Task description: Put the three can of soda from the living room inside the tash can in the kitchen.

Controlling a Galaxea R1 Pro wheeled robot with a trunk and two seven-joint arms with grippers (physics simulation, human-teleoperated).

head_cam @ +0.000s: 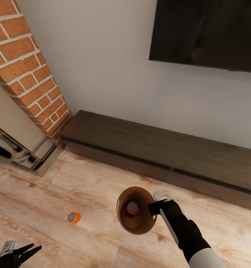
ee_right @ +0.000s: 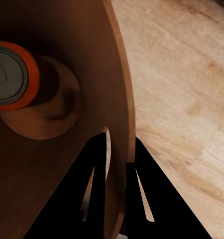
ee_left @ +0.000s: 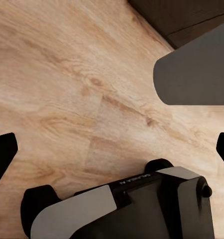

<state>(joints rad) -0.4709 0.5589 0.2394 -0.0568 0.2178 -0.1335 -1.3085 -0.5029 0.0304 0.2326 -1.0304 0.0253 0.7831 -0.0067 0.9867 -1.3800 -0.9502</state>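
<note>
Right end effector (head_cam: 157,207) pinched tight on the rim of the bin (head_cam: 122,219), with one orange can (head_cam: 132,207) already inside just beside it, carried along to collect the other orange can (head_cam: 74,217) lying on the floor (head_cam: 47,208) well off toward the wide-open left end effector (head_cam: 26,253).

Head view high over plank floor (head_cam: 47,208); wrist views close above it.

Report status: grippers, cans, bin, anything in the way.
Right gripper shut on trash can rim. Left gripper open. One orange can inside, another on floor.
</note>
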